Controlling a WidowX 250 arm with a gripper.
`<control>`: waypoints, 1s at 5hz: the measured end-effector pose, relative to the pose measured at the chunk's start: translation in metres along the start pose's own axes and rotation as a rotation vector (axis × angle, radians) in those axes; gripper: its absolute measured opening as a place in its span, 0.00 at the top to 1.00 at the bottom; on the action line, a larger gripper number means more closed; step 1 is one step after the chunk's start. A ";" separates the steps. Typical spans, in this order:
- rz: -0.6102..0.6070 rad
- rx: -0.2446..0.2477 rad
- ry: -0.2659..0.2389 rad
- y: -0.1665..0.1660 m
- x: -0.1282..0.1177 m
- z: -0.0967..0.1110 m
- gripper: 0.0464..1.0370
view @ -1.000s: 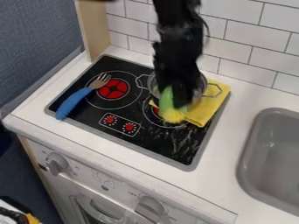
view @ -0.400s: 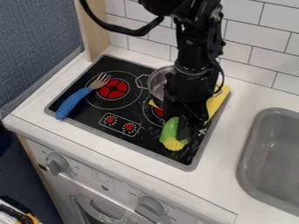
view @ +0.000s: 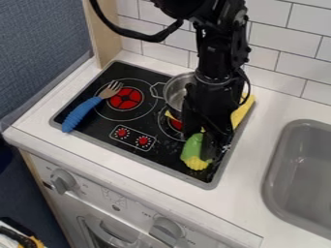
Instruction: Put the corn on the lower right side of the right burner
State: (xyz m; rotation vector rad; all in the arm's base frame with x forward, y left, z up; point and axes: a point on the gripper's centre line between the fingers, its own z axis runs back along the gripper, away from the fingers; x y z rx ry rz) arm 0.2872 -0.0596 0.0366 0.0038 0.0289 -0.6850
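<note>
The camera peers down at a slant from above the front of the table [view: 255, 155], facing the tiled wall [view: 284, 63] up top, near enough that the right edge of the frame crops the sink [view: 304, 174]. The cooktop [view: 169, 157] sits about mid-frame.

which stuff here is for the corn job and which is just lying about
Part of the job:
corn, at the gripper, near the stovetop's lower right
right burner, the spot's reference
gripper, down by the corn

Just lying about:
blue-handled fork, by the left burner
metal pot, behind the corn
yellow cloth, beside the arm
</note>
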 end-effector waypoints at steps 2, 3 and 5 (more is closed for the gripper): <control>0.090 -0.020 -0.084 0.007 -0.005 0.031 0.04; 0.139 -0.028 -0.081 0.012 -0.010 0.033 0.04; 0.341 -0.019 -0.176 0.021 -0.019 0.038 0.04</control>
